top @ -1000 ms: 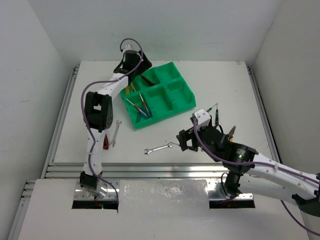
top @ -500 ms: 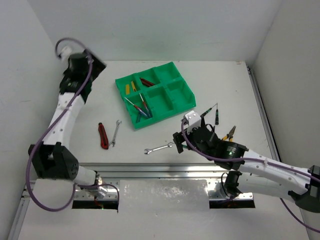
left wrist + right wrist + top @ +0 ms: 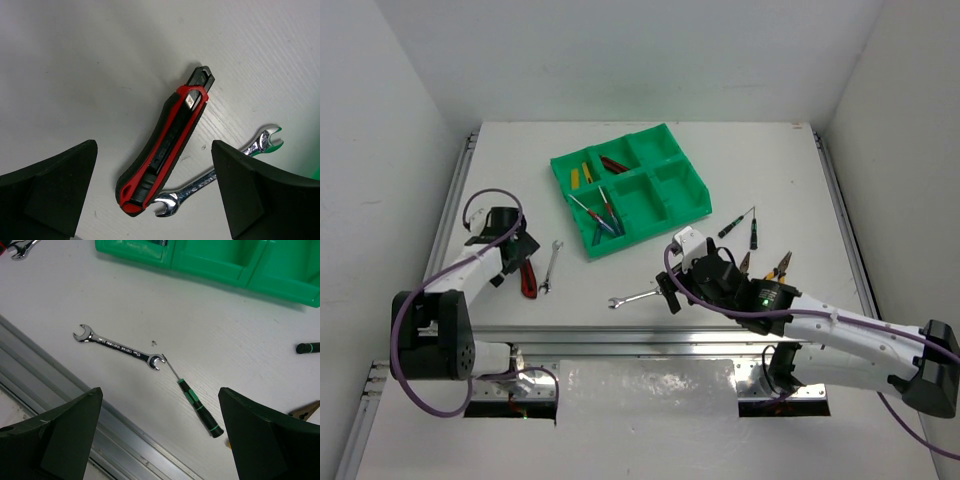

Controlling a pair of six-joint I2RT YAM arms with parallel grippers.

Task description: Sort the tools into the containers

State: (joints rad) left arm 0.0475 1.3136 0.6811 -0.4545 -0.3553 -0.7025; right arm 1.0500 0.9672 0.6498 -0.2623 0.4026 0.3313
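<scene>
The green tray (image 3: 688,205) holds several screwdrivers (image 3: 601,213), a yellow knife (image 3: 573,178) and a red knife (image 3: 613,163). My left gripper (image 3: 518,258) is open and empty, hovering over a red-handled knife (image 3: 167,145) on the table, with a silver wrench (image 3: 220,170) beside it. My right gripper (image 3: 667,290) is open and empty above a second silver wrench (image 3: 120,346), whose end touches the tip of a green-black screwdriver (image 3: 197,405). Two more screwdrivers (image 3: 737,222) and yellow-handled pliers (image 3: 780,265) lie to the right.
A metal rail (image 3: 620,335) runs along the table's near edge, close under the right gripper. White walls enclose the table at the back and on both sides. The tray's front wall (image 3: 215,262) stands beyond the wrench in the right wrist view.
My left arm swung away from the tray's far left corner, out to the left and down over the red knife. My right gripper moved left and lower, toward the wrench.
</scene>
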